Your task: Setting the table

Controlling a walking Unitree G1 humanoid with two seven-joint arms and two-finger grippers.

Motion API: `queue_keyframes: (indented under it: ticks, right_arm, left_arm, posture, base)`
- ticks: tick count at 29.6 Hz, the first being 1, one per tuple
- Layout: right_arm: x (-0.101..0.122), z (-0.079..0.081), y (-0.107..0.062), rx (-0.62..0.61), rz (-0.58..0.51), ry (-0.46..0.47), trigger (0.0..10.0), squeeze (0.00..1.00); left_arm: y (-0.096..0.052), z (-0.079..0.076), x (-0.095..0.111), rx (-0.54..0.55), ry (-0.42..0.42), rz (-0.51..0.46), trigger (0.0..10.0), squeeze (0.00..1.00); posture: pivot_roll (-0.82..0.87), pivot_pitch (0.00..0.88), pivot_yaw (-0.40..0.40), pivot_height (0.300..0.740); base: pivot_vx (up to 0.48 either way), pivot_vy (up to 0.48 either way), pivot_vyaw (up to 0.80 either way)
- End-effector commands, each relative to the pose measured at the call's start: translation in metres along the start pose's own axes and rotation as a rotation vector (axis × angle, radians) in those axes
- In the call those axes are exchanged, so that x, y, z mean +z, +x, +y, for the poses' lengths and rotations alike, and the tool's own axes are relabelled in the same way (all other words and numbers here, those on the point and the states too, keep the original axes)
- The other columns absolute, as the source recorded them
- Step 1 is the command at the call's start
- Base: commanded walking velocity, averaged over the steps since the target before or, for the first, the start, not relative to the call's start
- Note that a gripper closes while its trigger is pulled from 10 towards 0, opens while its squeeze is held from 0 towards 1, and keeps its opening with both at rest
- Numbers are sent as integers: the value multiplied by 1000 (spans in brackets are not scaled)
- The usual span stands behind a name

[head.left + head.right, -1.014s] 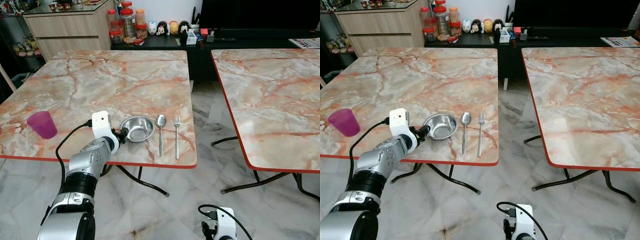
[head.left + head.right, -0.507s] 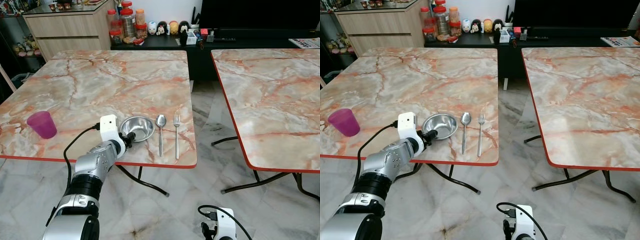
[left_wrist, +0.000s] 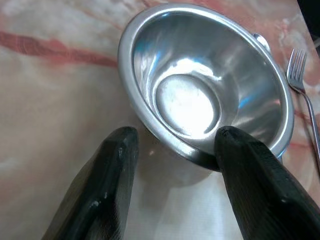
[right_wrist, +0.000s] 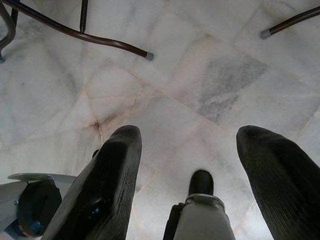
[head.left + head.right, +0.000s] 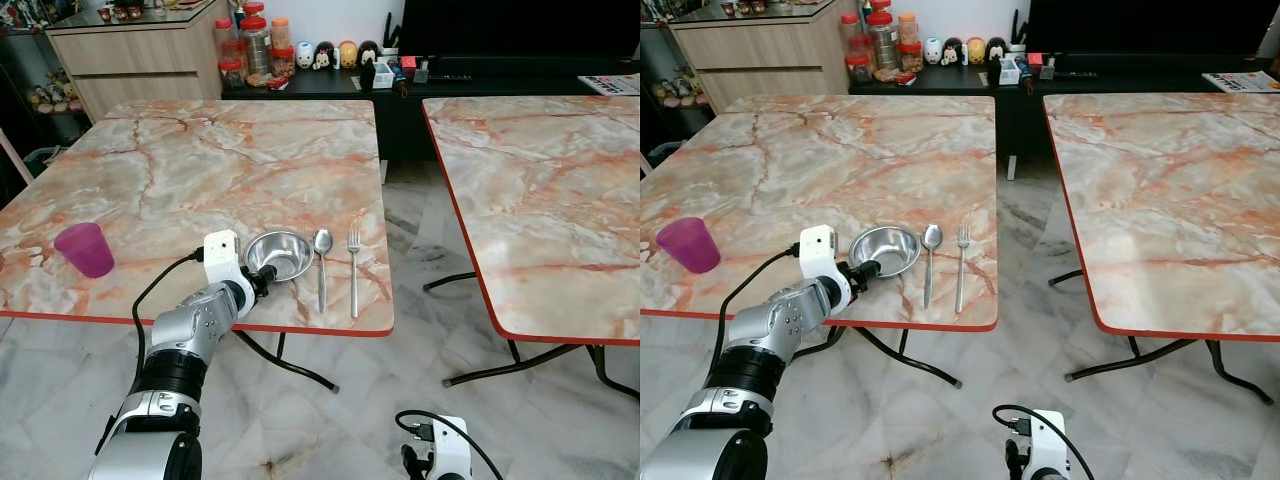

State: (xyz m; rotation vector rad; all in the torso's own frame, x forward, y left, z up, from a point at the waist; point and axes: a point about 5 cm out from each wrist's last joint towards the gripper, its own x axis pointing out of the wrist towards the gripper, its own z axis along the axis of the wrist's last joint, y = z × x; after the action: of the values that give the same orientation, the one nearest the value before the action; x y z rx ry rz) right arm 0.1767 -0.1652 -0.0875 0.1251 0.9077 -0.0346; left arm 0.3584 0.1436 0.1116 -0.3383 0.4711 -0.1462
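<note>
Left wrist view: left gripper (image 3: 172, 140) parted, both fingers at near rim of steel bowl (image 3: 205, 85), one finger (image 3: 250, 170) reaching over rim into bowl, other (image 3: 110, 170) on bare counter (image 3: 45, 90) beside it; nothing clamped. Bowl upright near front edge of counter, just left of spoon (image 5: 321, 262) and fork (image 5: 353, 268); purple cup (image 5: 84, 248) well apart. Advised: straddle rim squarely before closing, move slowly, avoid nudging spoon. Right gripper (image 4: 190, 165) idle, spread wide over floor.

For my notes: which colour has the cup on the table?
The cup is purple, clearest in the left eye view.
</note>
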Motion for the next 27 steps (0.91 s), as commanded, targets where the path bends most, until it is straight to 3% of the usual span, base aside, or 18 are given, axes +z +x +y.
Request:
queue_keyframes:
  ticks: [1,7,9,12,27]
  right_arm:
    - [2,2,1,2,-6,15,10000,0]
    - [2,2,1,2,-8,18,10000,0]
    - [2,2,1,1,-8,18,10000,0]
    - [2,3,1,2,-8,18,10000,0]
    - [1,2,1,-3,-7,28,10000,0]
  left_arm:
    - [-2,3,-1,18,-34,3,10000,0]
    - [-2,7,-5,70,-170,3,10000,0]
    - [-2,2,0,40,-269,-10,10000,0]
    - [-2,-4,4,13,-316,-13,10000,0]
    - [0,-12,11,17,-365,-15,10000,0]
  posture:
    - [18,0,67,727]
    - [17,0,68,727]
    - [19,0,67,727]
    - [21,0,67,727]
    - [12,0,75,727]
  base:
    - [0,0,0]
    - [0,0,0]
    - [0,0,0]
    - [0,0,0]
    - [0,0,0]
